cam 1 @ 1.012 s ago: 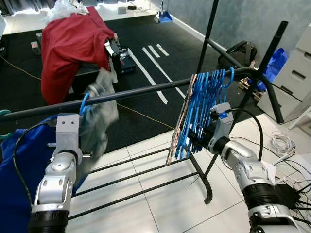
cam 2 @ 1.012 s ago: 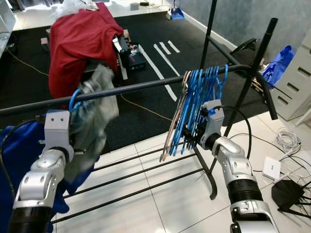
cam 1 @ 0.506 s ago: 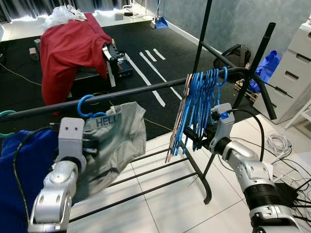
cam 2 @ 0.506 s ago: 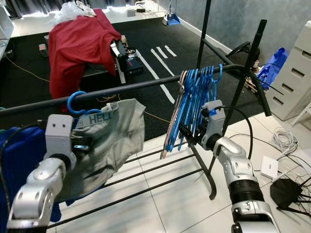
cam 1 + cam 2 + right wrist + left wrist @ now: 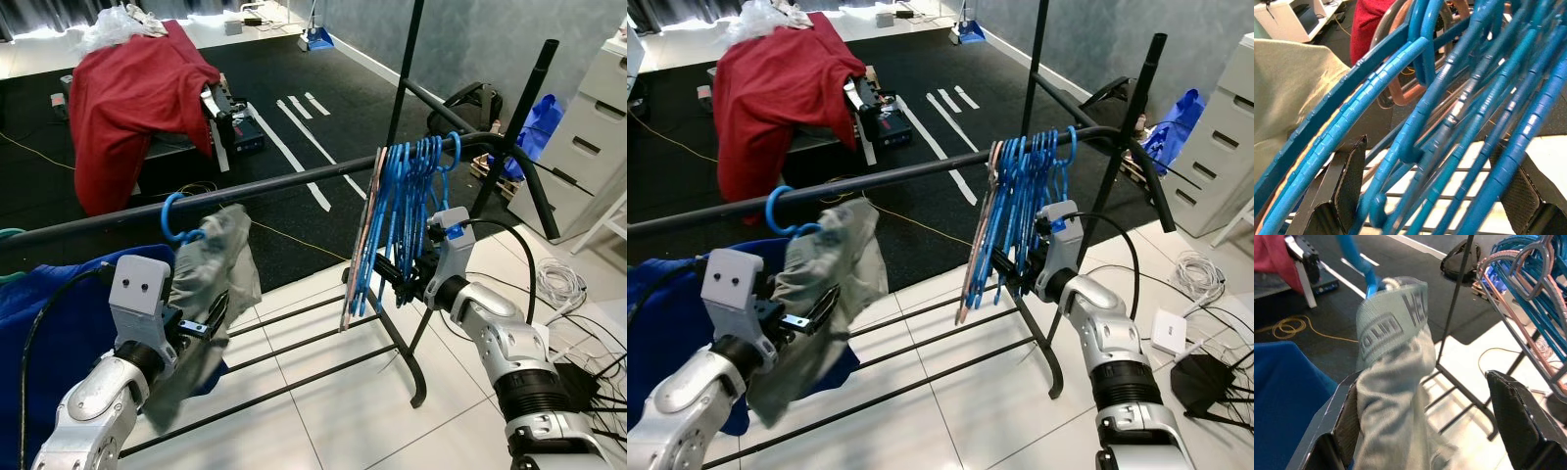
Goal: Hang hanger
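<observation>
Left eye view: a black rail crosses the frame from the left edge up to the right. A blue hanger hooks over it left of centre, carrying a grey garment that droops below the rail. Lower left, the left gripper sits against the garment, fingers parted, the cloth lying beside and between them without a clear clamp. Right of centre a bunch of blue hangers hangs from the rail, a copper-coloured one at its left side; the right gripper is pushed in among their lower bars, its fingers hidden there. Blue cloth hangs at the far left; a red cloth drapes over something in the upper left. Right eye view: same layout, white drawers at the right edge, cables on the tiles lower right. Left wrist view: the garment's lettered waistband fills the centre, blue hook at the top, one black finger lower right and the other lower left, well apart, fabric resting against the lower-left one. Right wrist view: blue hanger bars cross the whole frame, with the two fingertips set wide at the lower corners and several bars between them, none visibly pinched.
</observation>
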### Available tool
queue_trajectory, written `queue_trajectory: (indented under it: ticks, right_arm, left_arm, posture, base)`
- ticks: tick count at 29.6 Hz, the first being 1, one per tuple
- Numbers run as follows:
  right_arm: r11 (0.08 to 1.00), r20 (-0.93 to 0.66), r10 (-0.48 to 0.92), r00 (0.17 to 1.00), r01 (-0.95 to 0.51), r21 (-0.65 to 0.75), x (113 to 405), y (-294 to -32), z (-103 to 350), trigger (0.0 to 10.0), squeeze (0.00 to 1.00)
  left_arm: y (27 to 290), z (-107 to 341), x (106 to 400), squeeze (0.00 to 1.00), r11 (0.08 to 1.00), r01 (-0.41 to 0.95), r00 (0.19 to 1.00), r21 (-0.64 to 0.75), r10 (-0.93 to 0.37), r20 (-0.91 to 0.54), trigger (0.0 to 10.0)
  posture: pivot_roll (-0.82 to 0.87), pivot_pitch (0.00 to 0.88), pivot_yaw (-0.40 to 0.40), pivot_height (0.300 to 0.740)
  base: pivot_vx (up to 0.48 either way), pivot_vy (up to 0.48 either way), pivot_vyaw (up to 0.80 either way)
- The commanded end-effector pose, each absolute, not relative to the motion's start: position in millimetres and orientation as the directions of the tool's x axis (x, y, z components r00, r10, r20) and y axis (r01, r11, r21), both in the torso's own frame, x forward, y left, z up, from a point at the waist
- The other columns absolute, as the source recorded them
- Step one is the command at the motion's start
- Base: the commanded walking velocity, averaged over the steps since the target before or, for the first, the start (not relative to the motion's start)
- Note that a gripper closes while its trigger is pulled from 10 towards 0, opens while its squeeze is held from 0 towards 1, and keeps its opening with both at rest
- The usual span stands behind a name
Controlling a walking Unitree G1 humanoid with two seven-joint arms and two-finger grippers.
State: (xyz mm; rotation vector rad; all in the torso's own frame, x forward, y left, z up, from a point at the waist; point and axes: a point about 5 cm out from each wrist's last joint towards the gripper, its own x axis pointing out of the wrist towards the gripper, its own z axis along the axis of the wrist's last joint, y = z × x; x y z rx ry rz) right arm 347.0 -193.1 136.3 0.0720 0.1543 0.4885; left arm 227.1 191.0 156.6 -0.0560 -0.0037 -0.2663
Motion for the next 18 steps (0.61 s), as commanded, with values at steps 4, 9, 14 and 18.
queue_trajectory:
  ticks: [4, 9, 14, 18]
  right_arm:
    - [0.865, -0.105, 0.498, 0.861, -0.485, 0.125, 343.9, -192.6, 137.1, 10.0, 0.00]
    - [0.851, -0.059, 0.517, 0.854, -0.506, 0.142, 341.6, -192.3, 141.9, 10.0, 0.00]
    - [0.841, -0.051, 0.534, 0.844, -0.524, 0.134, 339.5, -189.9, 142.8, 10.0, 0.00]
    - [0.828, -0.041, 0.554, 0.832, -0.545, 0.128, 336.5, -187.0, 144.0, 10.0, 0.00]
  left_arm:
    - [203.9, 154.8, 226.2, 0.00, 0.966, 0.201, 0.980, -0.161, -0.196, 0.046, 10.0]
    - [212.2, 162.2, 226.2, 0.00, 0.948, 0.212, 0.975, -0.237, -0.190, 0.110, 10.0]
    - [219.6, 165.5, 221.6, 0.00, 0.941, 0.257, 0.964, -0.221, -0.235, 0.121, 10.0]
    - [227.2, 167.1, 216.9, 0.00, 0.940, 0.283, 0.957, -0.191, -0.264, 0.116, 10.0]
  posture:
    - [-0.07, 0.081, -0.009, 0.740]
    - [-0.08, 0.084, -0.008, 0.740]
    - [-0.07, 0.085, -0.009, 0.740]
    - [-0.07, 0.086, -0.010, 0.740]
  base:
    - [0.000, 0.000, 0.00]
    - [-0.235, 0.000, 0.00]
    - [-0.388, 0.000, 0.00]
    - [-0.435, 0.000, 0.00]
